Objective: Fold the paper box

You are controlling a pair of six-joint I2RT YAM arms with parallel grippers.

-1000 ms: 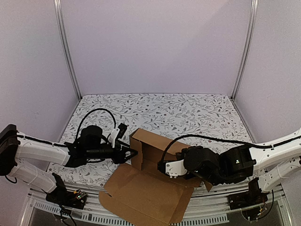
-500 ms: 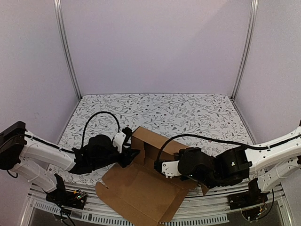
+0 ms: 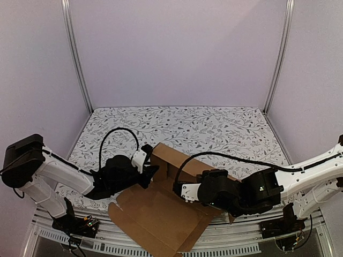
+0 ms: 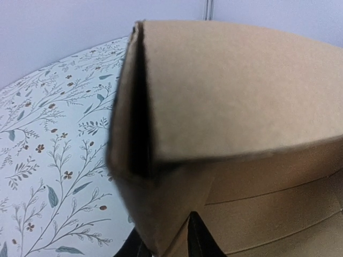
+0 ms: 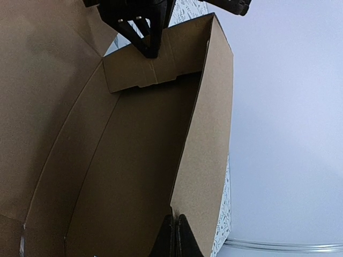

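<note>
Paper box (image 3: pixel 161 217), top view: half-formed at the 6 o'clock edge of the table (image 3: pixel 214 128), left gripper (image 3: pixel 150 174) at its 10 o'clock corner. Left wrist view: fingers (image 4: pixel 201 238) straddle the upright end wall. Right wrist view: right gripper (image 5: pixel 174 235) closed on the long wall's end at 6 o'clock.

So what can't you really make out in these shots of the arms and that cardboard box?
- Left wrist view: the paper box fills the frame, blurred. The left gripper is cut off by the bottom edge, so whether it pinches the cardboard is unclear.
- Top view: the right gripper has its tips lost against its own dark arm.
- Right wrist view: the box's near end is cut off by the bottom edge.
</note>
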